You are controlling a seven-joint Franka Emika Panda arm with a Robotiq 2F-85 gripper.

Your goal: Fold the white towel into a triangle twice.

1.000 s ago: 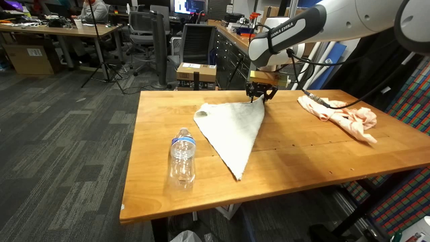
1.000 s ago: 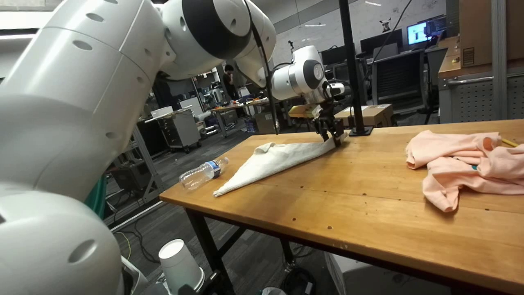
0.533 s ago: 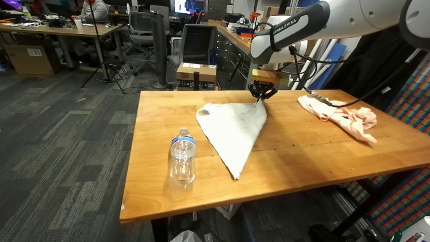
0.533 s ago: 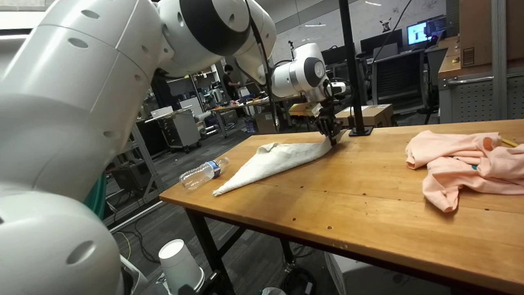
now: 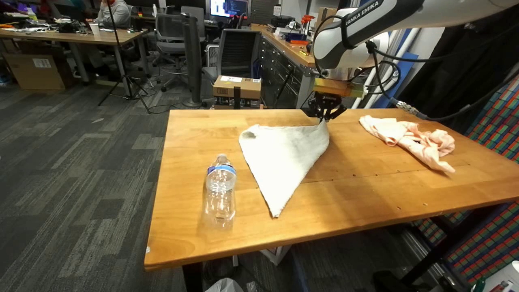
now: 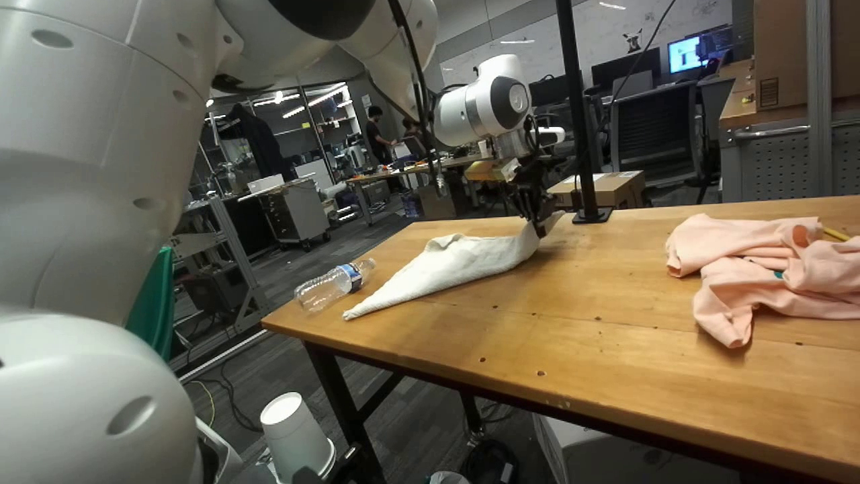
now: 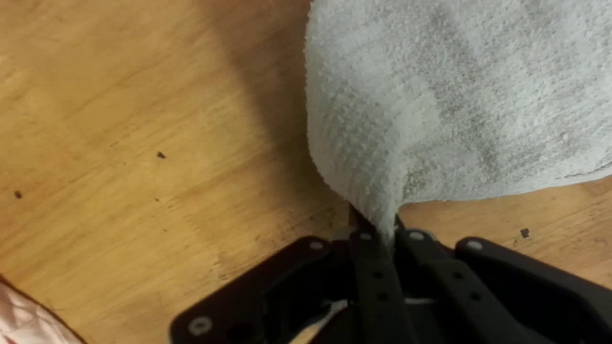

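The white towel [image 5: 284, 160] lies on the table as a rough triangle, one narrow point toward the near edge. Its far-right corner is pinched by my gripper [image 5: 322, 120] and lifted a little off the wood. In the wrist view the towel [image 7: 459, 91] bunches into a thin neck between the fingertips of the gripper [image 7: 380, 227], which is shut on that corner. A small rolled or curled part stands up at the towel's far-left corner in both exterior views; the towel [image 6: 450, 265] is otherwise mostly flat.
A clear plastic bottle [image 5: 220, 190] is on the table beside the towel. A crumpled peach cloth [image 5: 409, 140] lies toward the right. In an exterior view a black pole on a base [image 6: 592, 215] stands close behind the gripper. The wooden table [image 5: 357, 202] has its far edge near the gripper.
The gripper has closed on the towel's corner and moved right in an exterior view, drawing that corner along. The towel's near point has swung slightly left there.
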